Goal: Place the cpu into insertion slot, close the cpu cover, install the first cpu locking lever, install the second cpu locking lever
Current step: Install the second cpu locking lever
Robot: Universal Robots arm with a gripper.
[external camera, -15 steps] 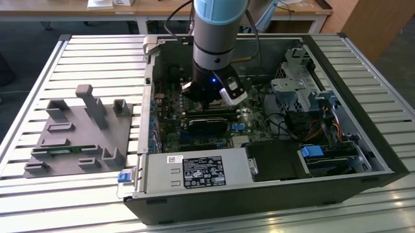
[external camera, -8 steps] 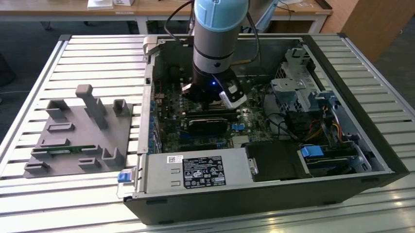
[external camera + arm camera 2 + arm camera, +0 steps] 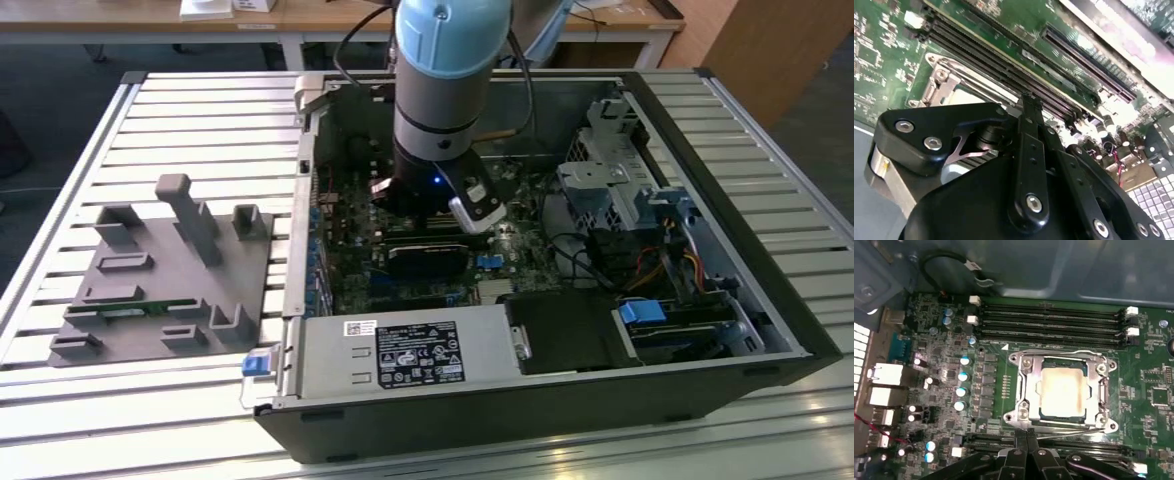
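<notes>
The small flat square cpu (image 3: 1061,392), with its dull pale metal top, sits in the black-framed square insertion slot (image 3: 1088,369) on the green motherboard (image 3: 1154,355). The thin silver metal cpu cover (image 3: 1026,385) lies down over it, and the chip shows through its big window.

We read the socket as a dial, with twelve o'clock toward the grey steel case wall (image 3: 1064,270). A thin wire locking lever (image 3: 1054,353) runs along the twelve o'clock edge of the cover. A second thin wire lever (image 3: 1074,430) runs along the six o'clock edge. Both have their long axis on the nine-to-three line. We cannot tell whether either one is hooked home.

The black two-finger gripper (image 3: 1026,436) stands at about seven o'clock from the chip, right at the nine o'clock end of the near wire. Its tips are pressed together and we see nothing pinched between them. We judge that the near lever is not in hand; it stretches away from the tips toward three o'clock.

Long black memory slots (image 3: 1049,315) lie beyond the socket at twelve o'clock, and a column of silver capacitors (image 3: 961,390) stands at nine o'clock. In the exterior view the pale blue and grey arm (image 3: 447,90) reaches straight down into the open black computer case (image 3: 747,290).
</notes>
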